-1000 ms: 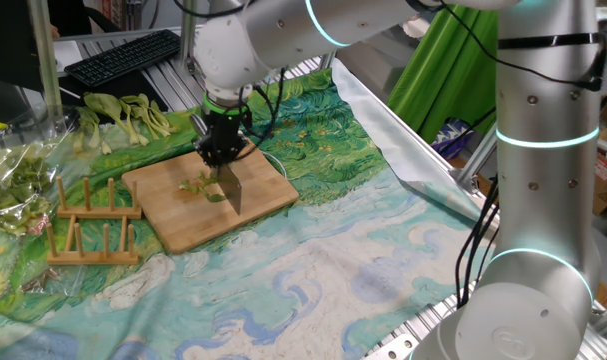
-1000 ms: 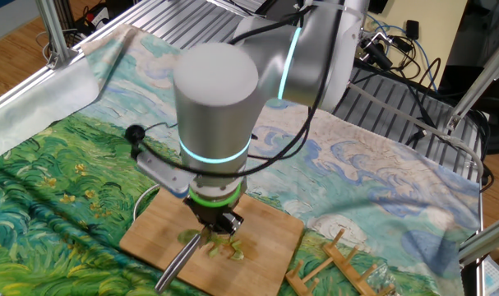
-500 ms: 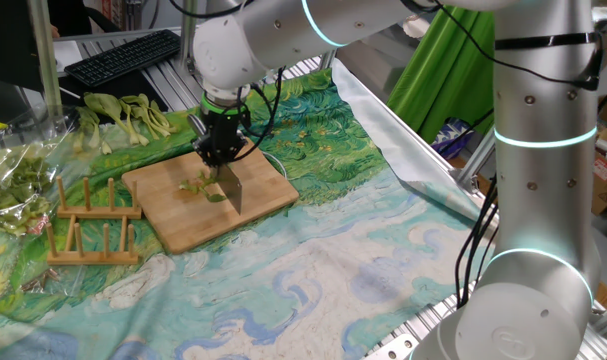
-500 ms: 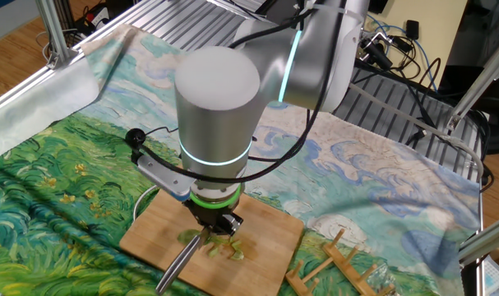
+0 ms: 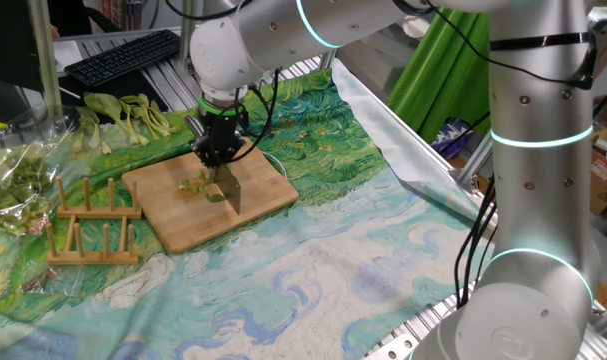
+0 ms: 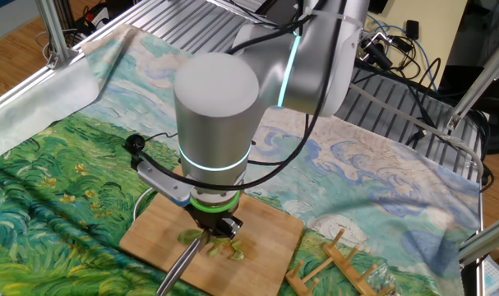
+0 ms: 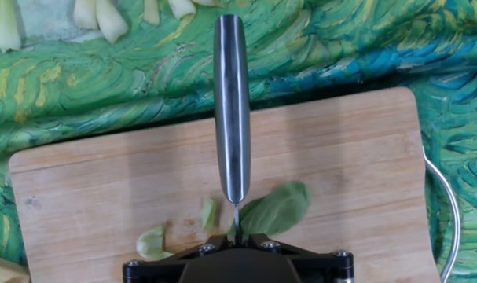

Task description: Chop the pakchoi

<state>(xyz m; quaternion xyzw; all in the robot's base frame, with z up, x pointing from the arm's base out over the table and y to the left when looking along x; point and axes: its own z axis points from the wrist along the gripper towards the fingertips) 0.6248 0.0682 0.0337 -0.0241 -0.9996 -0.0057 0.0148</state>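
Chopping looked partly done: on the bamboo cutting board (image 7: 340, 181) the pakchoi (image 7: 273, 211) lay as two pale stem bits left of the knife (image 7: 231, 102) clamped in the gripper (image 5: 221, 150), its leaf right, uncut.

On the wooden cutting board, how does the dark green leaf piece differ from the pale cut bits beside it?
The dark green leaf piece is bigger, flat and deep green; the pale cut bits are smaller, chunkier and light green. The leaf lies right of the knife in the hand view, the bits left. All lie on the wooden cutting board.
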